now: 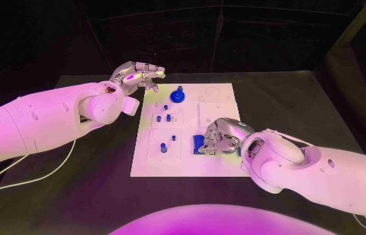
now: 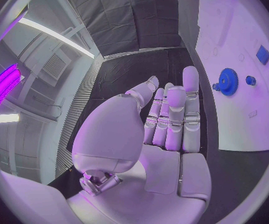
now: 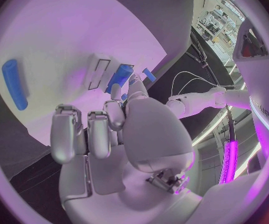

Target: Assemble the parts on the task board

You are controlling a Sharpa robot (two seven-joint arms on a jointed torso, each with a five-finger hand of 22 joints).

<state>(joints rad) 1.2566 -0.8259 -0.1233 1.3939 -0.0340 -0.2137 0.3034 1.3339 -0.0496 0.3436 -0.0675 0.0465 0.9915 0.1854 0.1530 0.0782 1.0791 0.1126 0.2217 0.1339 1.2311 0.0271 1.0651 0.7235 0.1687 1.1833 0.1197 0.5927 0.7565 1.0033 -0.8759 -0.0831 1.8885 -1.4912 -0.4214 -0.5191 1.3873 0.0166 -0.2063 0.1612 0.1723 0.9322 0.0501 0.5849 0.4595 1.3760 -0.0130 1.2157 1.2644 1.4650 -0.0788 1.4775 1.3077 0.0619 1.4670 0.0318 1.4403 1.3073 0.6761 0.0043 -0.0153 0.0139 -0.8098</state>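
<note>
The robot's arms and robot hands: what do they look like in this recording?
Both arms are smooth, rounded white shells with small dark holes. The left robot hand and right robot hand are silver metal with segmented fingers and pale pads. A thin white cable trails over the black table beneath the left arm.

Matt white task board (image 1: 217, 166), glossy metal-looking right hand (image 1: 221, 135).

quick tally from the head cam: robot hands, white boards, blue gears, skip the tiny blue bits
hands: 2, the left hand and the right hand
task board: 1
blue gear: 1
total: 4
</note>
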